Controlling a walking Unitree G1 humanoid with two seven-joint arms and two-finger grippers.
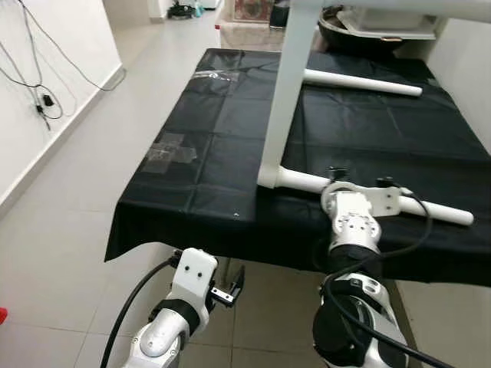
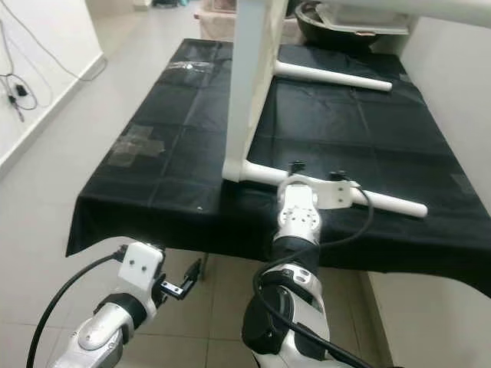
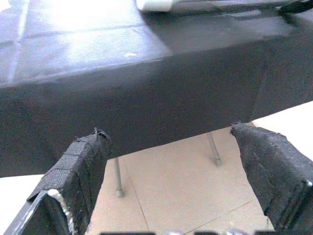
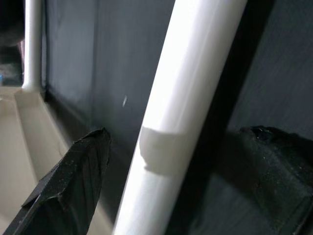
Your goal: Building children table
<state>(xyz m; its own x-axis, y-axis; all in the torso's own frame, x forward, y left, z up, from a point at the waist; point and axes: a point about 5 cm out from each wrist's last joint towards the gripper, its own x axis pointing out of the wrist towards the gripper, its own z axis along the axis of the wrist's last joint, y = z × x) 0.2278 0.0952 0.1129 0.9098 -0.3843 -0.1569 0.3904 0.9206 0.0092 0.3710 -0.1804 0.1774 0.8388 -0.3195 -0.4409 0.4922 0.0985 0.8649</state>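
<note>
A white table frame [image 1: 288, 92] is being stood on its side on the black-covered table [image 1: 192, 165], one white leg [image 1: 307, 181] lying along the near edge. The right gripper [image 4: 166, 161] is being held spread around this leg, unclenched. The left gripper [image 3: 176, 176] is being kept open in front of the edge. The leg is judged stiff, smooth and slippery, light; mid-length is being favoured for gripping.

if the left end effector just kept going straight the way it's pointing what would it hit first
Most likely the hanging front edge of the black tablecloth. The left end effector, open, sits at about table height and points at that drape; how far off it is can't be judged.
</note>
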